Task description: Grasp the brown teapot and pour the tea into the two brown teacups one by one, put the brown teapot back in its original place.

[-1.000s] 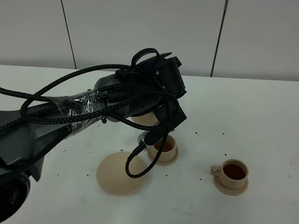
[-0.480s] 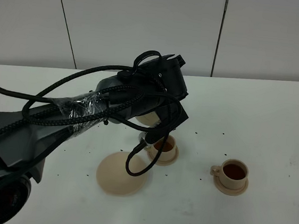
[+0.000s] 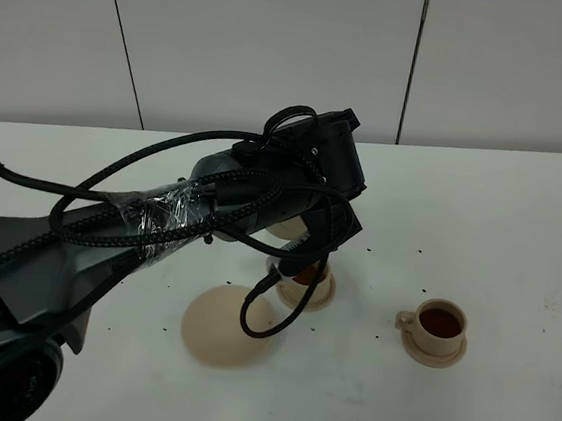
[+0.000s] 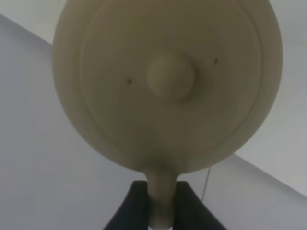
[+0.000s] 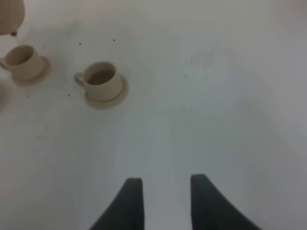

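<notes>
Nearest the high camera, the left arm [image 3: 109, 223], dark and cable-wrapped, stretched out over the white table [image 3: 521, 226]. Just beyond, the wide flat saucer [image 3: 209, 339], bare, partly behind a hanging cable loop [image 3: 255, 318]. Next out, the nearer brown teacup [image 3: 312, 280] on its small saucer, half hidden under the wrist, dark tea inside. Well apart to its right, the second brown teacup [image 3: 439, 324] on its own saucer, full of dark tea, handle toward the first cup. Above the first cup, the left gripper [image 4: 160, 211], dark fingers pressed together on the loop handle of the brown teapot [image 4: 168, 81]. Teapot off the table, knobbed lid facing the wrist camera, only a tan sliver seen from the high view. Right gripper [image 5: 165, 199] partly open, holding nothing, over bare table with both cups ahead. Dark specks [image 3: 424, 289] scattered around the cups. Farthest back, the pale panelled wall [image 3: 278, 49].
</notes>
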{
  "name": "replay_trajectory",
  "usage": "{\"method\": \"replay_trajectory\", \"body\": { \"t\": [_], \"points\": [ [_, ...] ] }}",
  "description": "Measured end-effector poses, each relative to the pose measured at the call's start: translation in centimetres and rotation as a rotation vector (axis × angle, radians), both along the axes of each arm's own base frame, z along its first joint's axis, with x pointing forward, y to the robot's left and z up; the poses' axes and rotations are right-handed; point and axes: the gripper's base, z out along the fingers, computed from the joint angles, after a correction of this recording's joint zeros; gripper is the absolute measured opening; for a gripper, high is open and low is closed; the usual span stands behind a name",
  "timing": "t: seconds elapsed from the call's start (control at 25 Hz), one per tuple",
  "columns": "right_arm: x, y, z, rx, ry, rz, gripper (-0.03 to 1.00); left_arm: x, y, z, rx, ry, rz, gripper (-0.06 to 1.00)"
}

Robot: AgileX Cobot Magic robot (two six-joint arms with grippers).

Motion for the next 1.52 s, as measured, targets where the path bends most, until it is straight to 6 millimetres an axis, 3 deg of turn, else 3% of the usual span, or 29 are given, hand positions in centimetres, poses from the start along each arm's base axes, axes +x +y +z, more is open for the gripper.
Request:
{"method": "replay_trajectory", "body": {
  "t": [1.52],
  "points": [
    [0.00,0.00,0.00,0.000,0.000,0.000,0.24,-0.16,0.37,-0.03,0.023,0.014,0.035,0.17]
  ]
}}
